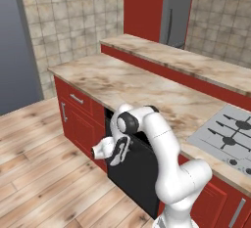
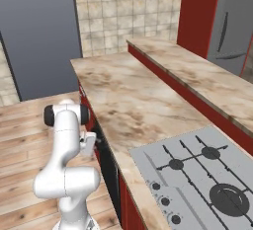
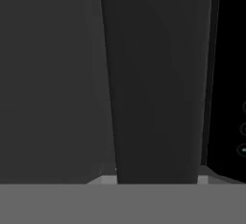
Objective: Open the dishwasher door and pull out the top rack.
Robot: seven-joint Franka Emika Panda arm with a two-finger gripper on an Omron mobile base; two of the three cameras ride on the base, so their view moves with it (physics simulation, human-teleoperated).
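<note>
**Gripper pressing in at the dishwasher door's handle**

The gripper [image 1: 128, 143] is reaching in against the upper part of the dishwasher door [image 1: 135, 173], right at the door's top edge and just under the lip of the table [image 1: 122, 82]. In the hand view the black bar handle [image 3: 158, 79] is running as a wide dark band straight up from between the fingertips, with the flat black door panel [image 3: 48, 74] lying behind it. The fingertips themselves are barely showing as pale slivers on either side of the bar, so the gripper is probably straddling the handle, but I cannot tell whether the jaws are apart or clamped on it. To one side of the bar, the dark control strip [image 3: 235, 98] is showing with a few small faint lights.

The dishwasher door is standing upright and closed, set flush in the row of red cabinets [image 1: 78, 119] below the table; the red doors with silver handles are sitting beside the door on the side away from the stove. In the right base view the door [image 2: 106, 167] is appearing only as a thin dark edge under the table, with the white hand touching it.

On the table above, past the door, the grey stovetop [image 1: 228, 134] is lying flat. A raised ledge [image 1: 186, 60] is running behind the table.
</note>
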